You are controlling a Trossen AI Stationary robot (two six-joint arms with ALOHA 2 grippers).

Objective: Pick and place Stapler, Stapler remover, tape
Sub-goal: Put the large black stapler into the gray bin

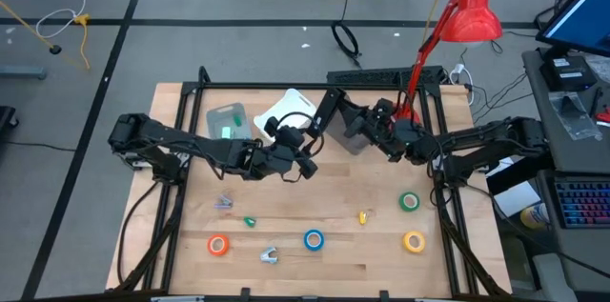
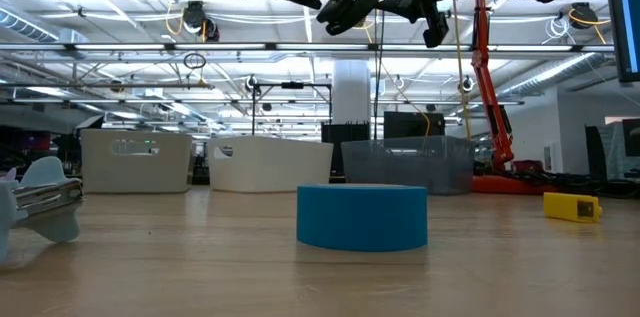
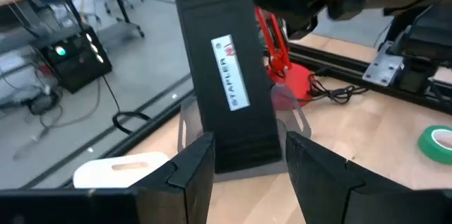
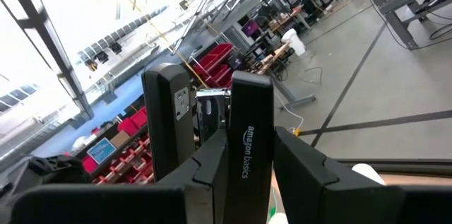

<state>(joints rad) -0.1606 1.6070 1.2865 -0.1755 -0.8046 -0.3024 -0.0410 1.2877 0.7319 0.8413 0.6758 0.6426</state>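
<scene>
From my remote station I find both grippers raised above the table's middle rear, only the right one clamped on the black stapler (image 1: pixel 327 112). The left gripper (image 3: pixel 244 164) has its two fingers open at one end; the printed label "STAPLER" runs along the body away from that wrist. The right gripper (image 4: pixel 247 171) pinches the other part, marked "amazon basics", fingers pressed against both its sides.

In the high view the stapler's long axis runs diagonally, from near the left gripper (image 1: pixel 307 150) up toward the table's back edge, with the right gripper (image 1: pixel 381 130) beside it.

The low view shows both arms well clear of the table surface. It also shows the blue tape (image 2: pixel 362 216) lying flat, which neither wrist view shows. The high view shows the orange tape (image 1: pixel 218 244), yellow tape (image 1: pixel 414 241) and green tape (image 1: pixel 409 201) lying apart along the front.
</scene>
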